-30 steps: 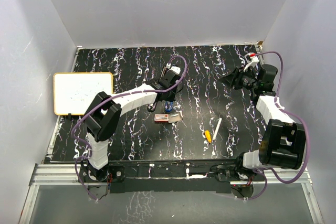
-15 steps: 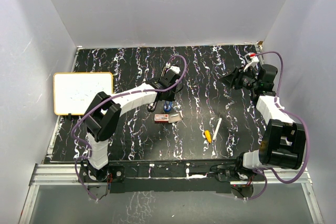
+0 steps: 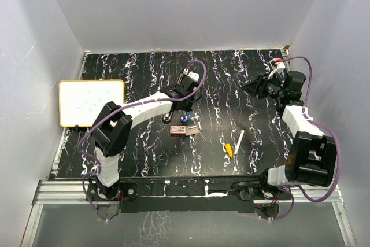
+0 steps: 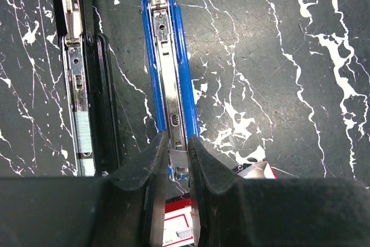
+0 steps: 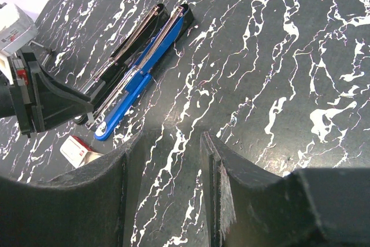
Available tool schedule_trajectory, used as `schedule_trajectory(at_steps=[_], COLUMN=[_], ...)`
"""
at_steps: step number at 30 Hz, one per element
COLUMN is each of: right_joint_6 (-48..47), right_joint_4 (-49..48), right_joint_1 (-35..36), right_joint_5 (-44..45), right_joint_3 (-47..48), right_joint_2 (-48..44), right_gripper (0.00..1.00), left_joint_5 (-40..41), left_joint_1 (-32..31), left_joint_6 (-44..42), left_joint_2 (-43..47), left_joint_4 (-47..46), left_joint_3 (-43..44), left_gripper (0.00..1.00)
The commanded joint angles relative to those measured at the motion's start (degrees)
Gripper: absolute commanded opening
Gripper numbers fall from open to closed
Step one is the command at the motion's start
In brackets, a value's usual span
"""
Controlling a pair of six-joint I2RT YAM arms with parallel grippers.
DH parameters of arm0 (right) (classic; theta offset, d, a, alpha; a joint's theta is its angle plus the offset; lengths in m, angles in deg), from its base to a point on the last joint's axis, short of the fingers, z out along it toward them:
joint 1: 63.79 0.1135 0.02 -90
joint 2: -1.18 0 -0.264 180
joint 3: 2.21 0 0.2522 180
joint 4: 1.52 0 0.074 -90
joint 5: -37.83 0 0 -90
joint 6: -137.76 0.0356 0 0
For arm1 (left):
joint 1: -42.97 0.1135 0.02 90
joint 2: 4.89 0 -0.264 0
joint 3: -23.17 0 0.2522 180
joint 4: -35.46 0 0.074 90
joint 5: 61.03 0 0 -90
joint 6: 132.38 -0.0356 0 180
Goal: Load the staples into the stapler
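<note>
A blue stapler (image 4: 167, 56) lies opened flat, its metal staple channel bare. My left gripper (image 4: 178, 143) hovers over the channel's near end, shut on a short silver strip of staples (image 4: 178, 158). The red-and-white staples box (image 4: 176, 224) lies just below the fingers, with its tan tray (image 4: 254, 169) to the right. From above, the left gripper (image 3: 184, 110) stands over the blue stapler (image 3: 185, 118), and the box (image 3: 178, 131) lies in front of it. My right gripper (image 5: 173, 143) is open and holds nothing; it hangs at the table's far right (image 3: 255, 87), well away from the stapler (image 5: 139, 79).
A second, black stapler (image 4: 81, 85) lies opened beside the blue one on its left. A white stick and a separate yellow object lie near the front centre-right. A yellow-framed whiteboard (image 3: 91, 102) sits at the table's left edge.
</note>
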Motion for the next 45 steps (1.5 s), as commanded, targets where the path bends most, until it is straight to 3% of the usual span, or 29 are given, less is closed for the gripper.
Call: schedule_trajectory(at_steps=[1,22,45], right_joint_6=[0.19,0.11,0.02], right_joint_4=[-3.39,-3.38,-3.63], right_joint_1=[-0.60,-0.96,-1.13], right_joint_5=[-0.53,-0.67,-0.87], right_joint_3=[-0.33,-0.49,-0.83], right_joint_2=[-1.55,-1.72,-1.99], right_gripper=[0.45,0.45,0.45], left_joint_5=[1.16,5.80,5.42], left_joint_1=[-1.20,-1.81,-1.81], left_joint_6=[-3.09,-0.87,1.48], left_joint_2=[5.89,5.22,3.22], left_joint_4=[0.37,-0.17,-1.62], left_joint_3=[1.44,-1.13,-2.07], left_gripper=[0.00,0.00,0.00])
